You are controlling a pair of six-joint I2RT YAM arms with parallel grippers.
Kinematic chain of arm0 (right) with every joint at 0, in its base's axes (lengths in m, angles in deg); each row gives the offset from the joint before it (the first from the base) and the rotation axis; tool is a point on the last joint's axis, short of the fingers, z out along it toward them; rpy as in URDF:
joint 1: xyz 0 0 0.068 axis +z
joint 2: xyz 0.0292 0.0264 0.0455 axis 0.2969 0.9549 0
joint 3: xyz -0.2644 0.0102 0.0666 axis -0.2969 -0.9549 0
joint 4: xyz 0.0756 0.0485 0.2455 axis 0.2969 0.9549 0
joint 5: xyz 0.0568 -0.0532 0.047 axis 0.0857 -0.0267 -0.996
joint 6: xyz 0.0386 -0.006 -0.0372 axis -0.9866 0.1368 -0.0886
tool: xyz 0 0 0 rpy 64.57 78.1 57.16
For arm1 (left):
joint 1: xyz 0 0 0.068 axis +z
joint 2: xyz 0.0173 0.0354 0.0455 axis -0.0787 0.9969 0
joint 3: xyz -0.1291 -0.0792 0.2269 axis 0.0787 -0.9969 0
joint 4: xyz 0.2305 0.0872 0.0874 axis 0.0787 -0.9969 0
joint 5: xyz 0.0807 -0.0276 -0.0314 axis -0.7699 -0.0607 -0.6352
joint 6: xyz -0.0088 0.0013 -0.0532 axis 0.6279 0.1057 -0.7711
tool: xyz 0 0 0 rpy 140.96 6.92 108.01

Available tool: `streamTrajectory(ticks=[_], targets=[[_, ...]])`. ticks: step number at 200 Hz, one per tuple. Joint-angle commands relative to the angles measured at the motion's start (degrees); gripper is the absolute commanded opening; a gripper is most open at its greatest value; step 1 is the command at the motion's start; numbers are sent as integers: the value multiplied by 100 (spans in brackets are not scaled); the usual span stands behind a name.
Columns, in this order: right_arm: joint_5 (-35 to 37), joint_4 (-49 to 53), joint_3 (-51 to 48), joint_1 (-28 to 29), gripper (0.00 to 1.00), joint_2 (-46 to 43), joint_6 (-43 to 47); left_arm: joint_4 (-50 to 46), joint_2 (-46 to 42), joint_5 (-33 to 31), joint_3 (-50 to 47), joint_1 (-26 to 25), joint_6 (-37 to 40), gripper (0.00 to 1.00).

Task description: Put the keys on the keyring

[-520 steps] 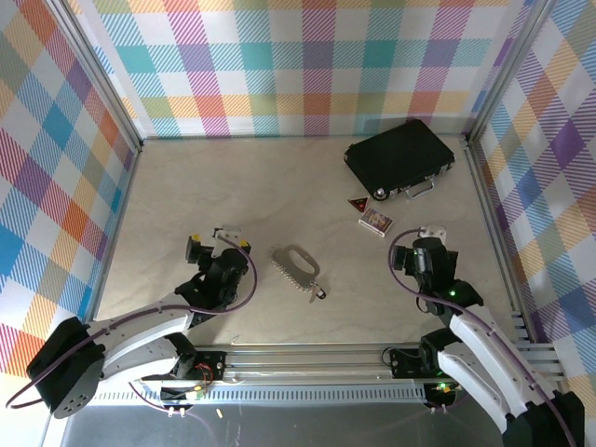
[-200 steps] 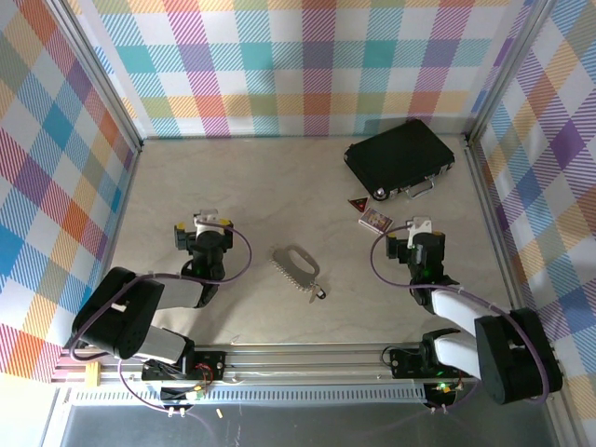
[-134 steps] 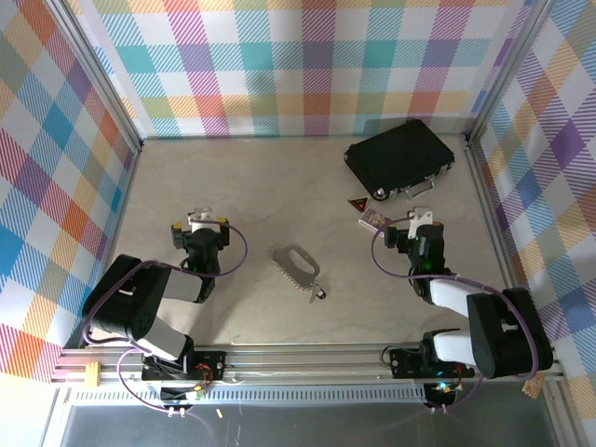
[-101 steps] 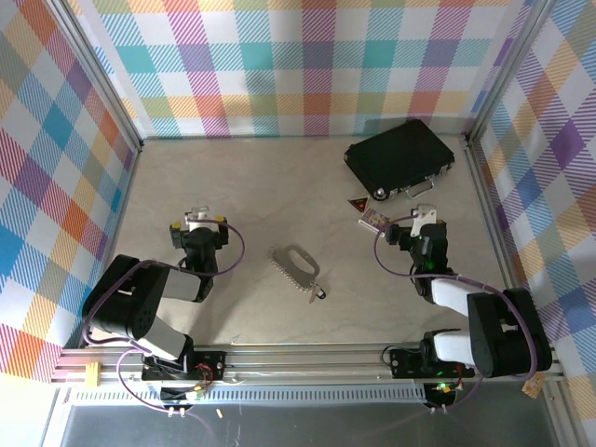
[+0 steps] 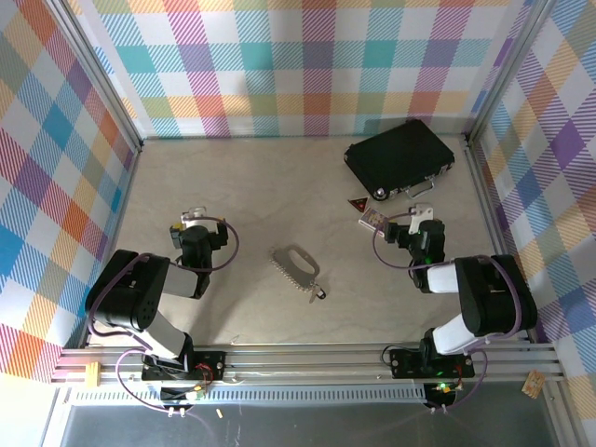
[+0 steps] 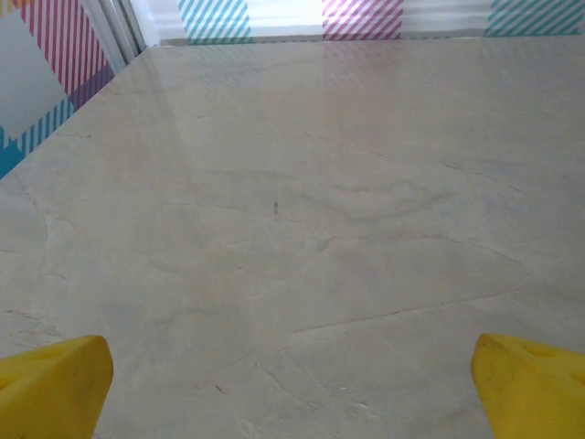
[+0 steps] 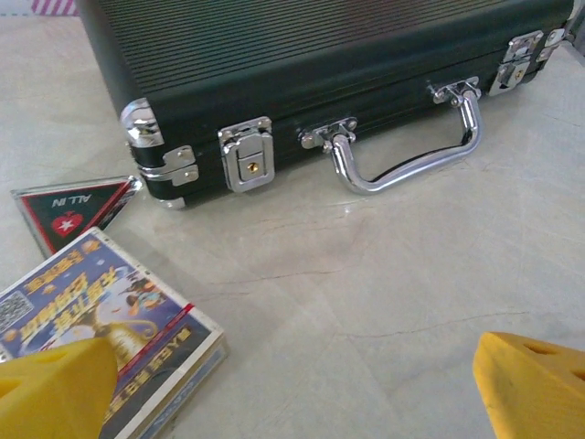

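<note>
Pale, marble-look table [image 5: 261, 186] inside checked walls [image 5: 307, 65]: the keys [image 5: 296, 268] lie flat in a silver-grey, toothed bunch near the middle of the table, between the two arms and touched by neither. A small dark piece [image 5: 320, 293] sits just beside their near end (too small to identify). The left gripper [image 5: 194, 223] sits low over bare tabletop to the left of the keys, well apart from them, with its jaws spread wide. In the left wrist view its yellow fingertips [image 6: 55, 389] stand at the bottom corners with bare, veined surface between them. The right gripper [image 5: 421, 222], on the right side of the table, is also spread wide and holds nothing. It points toward a black case [image 5: 399, 158] lying closed near the back right corner. From the right wrist the case shows a ribbed shell, chrome corner caps, a chrome handle [image 7: 402, 160] and a latch [image 7: 249, 157] (shut, as far as can be seen). A red-and-black triangle [image 7: 73, 206] lies just in front of the case's corner. A colourful printed card box [image 7: 101, 315] lies near the triangle, partly behind one yellow fingertip [image 7: 55, 389] of the right gripper.
</note>
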State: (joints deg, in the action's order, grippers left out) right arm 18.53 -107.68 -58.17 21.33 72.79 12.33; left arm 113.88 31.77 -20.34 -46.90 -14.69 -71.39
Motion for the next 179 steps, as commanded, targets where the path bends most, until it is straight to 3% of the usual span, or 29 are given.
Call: streamTrajectory(ticks=[1, 28, 179], targets=[[-229, -4, 317, -120, 99, 85, -134, -130, 9, 227, 200, 122, -179, 100], [-471, 125, 378, -309, 99, 89, -289, -439, -14, 556, 336, 389, -379, 100], [-480, 98, 361, -313, 99, 74, -265, -380, -23, 555, 310, 386, -364, 100]])
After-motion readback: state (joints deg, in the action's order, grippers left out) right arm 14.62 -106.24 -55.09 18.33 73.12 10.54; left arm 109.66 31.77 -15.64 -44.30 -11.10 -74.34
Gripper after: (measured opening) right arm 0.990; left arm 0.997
